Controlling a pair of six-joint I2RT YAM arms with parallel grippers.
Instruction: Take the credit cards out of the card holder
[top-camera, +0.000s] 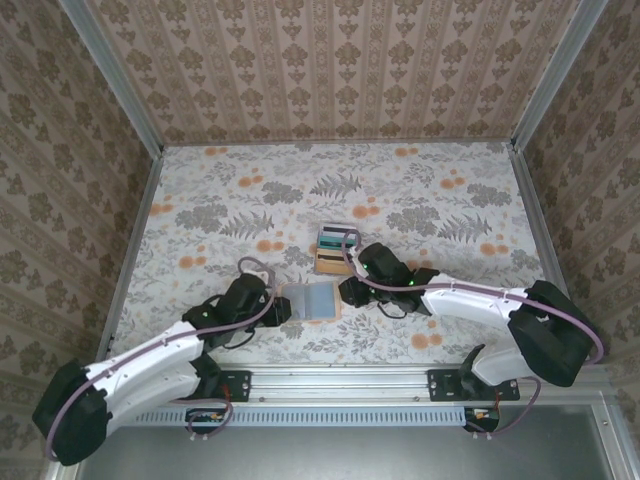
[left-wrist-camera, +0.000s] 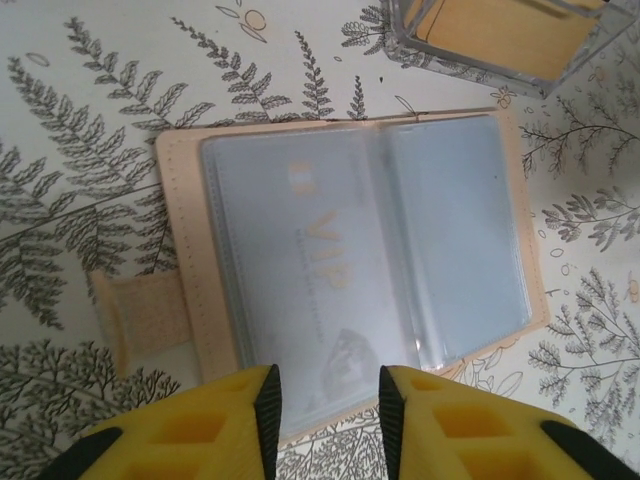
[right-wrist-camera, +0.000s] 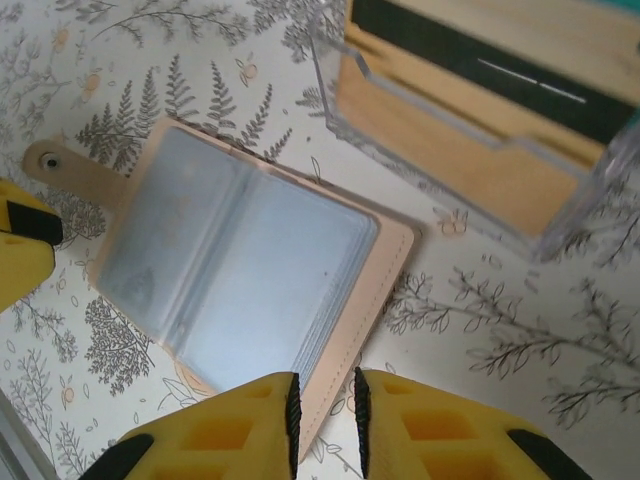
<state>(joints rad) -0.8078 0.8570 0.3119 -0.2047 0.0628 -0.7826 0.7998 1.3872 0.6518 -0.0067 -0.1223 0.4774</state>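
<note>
- The left gripper (left-wrist-camera: 327, 388) sits at the card holder's (left-wrist-camera: 180, 200) left edge. Its yellow fingers (left-wrist-camera: 225, 420) are a little apart, with the edge of the clear sleeves lying in the gap. I cannot tell whether they pinch it.
- The card holder lies open and flat on the floral table (top-camera: 200, 210) between the two grippers, grey-blue sleeves up and strap tab (left-wrist-camera: 140, 310) sticking out.
- A pale card marked VIP (left-wrist-camera: 320, 240) is still inside a sleeve, so the task looks unfinished.
- The right gripper (right-wrist-camera: 325, 388) is at the holder's right edge, its fingers nearly together with the tan cover rim between them, not yet clamped on it.
- Just beyond the holder stands a clear plastic box (right-wrist-camera: 450, 180) holding the credit cards (right-wrist-camera: 480, 60), orange-tan and one dark-striped.
- Risks:
  - If the left fingers close on sleeve and cover together, the card stays trapped.
  - A pull would then drag the whole holder, or tear the thin film.
  - A weak right-hand grip would let the holder slide toward the box.
</note>
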